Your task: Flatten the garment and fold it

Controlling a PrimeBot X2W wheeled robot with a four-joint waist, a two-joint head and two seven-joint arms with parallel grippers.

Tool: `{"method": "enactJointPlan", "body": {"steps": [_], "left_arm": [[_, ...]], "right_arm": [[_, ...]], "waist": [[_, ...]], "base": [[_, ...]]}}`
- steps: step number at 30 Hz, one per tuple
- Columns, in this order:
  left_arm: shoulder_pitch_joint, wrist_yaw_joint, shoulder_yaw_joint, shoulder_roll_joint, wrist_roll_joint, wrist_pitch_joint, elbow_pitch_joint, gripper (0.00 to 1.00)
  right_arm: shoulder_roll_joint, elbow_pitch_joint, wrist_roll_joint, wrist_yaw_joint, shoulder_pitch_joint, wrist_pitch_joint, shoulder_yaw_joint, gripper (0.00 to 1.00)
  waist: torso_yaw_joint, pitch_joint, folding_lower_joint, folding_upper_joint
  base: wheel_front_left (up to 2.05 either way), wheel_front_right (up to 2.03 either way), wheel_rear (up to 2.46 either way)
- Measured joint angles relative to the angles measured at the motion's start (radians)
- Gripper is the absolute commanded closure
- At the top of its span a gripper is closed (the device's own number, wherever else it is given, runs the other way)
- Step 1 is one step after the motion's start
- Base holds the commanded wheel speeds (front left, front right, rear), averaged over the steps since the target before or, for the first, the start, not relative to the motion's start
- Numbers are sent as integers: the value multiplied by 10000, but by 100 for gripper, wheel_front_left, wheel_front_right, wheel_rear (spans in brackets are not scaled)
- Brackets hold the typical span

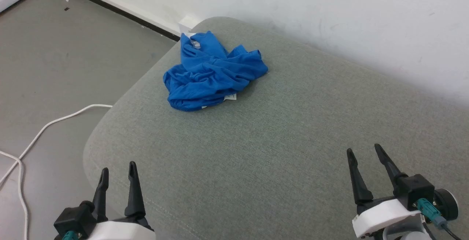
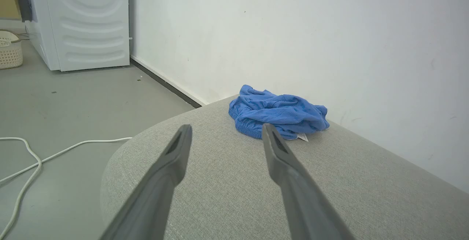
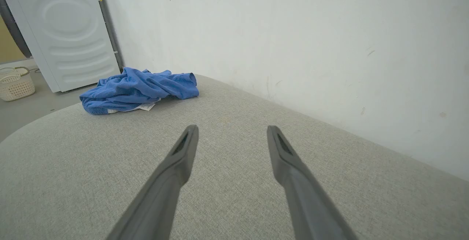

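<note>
Near the grey cushion's (image 1: 278, 148) far left corner, head view, the crumpled blue garment (image 1: 210, 73) lies; left claw (image 1: 118, 166) and right claw (image 1: 363, 147) hover open, empty, well apart from it. Left wrist view: garment (image 2: 278, 111) beyond parted fingers (image 2: 176, 155). Right wrist view: garment (image 3: 135, 86) ahead, left.

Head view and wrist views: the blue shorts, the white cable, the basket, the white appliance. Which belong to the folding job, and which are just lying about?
Belong to the job:
the garment, crumpled on the grey cushion
left gripper and right gripper, both open

Just lying about:
white cable on the floor
white appliance
basket
</note>
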Motion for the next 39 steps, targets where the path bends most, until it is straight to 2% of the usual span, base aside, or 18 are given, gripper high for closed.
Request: {"method": "enactJointPlan", "body": {"steps": [4,7,12,17,20,30,39], "left_arm": [[-1,-6,-10,0,-100,0,6,0],[-12,-31,-65,0,-683,0,-104,0],[-706,-548,-462,79,-681,13,-704,0],[-2571,-817,-849,767,-518,1300,-968,0],[-3828,-819,-844,1168,-431,2044,-805,0],[-7841,-1087,-811,2456,-807,4792,1985,0],[-9289,-1310,-922,3352,-1912,6955,4107,0]], "right_arm": [[0,2,2,0,-8,0,-15,0],[0,-12,2,0,-8,0,-8,0],[6,-203,-82,0,8,-8,-176,0],[6,-522,-454,0,-1,-8,-508,0],[6,-738,-702,0,-80,6,-514,0],[31,-2249,-1480,0,-752,658,-255,0],[-84,-4008,-1994,0,-1319,1509,123,0]], "waist": [[-34,-21,0,0],[-73,-58,0,0],[-95,14,-1,0],[-137,309,0,0],[-221,571,0,0],[-771,1738,1,0],[-1601,2945,2,0]], "base": [[0,0,0],[0,0,0],[0,0,0],[0,0,0],[0,0,0],[0,0,0],[0,0,0]]}}
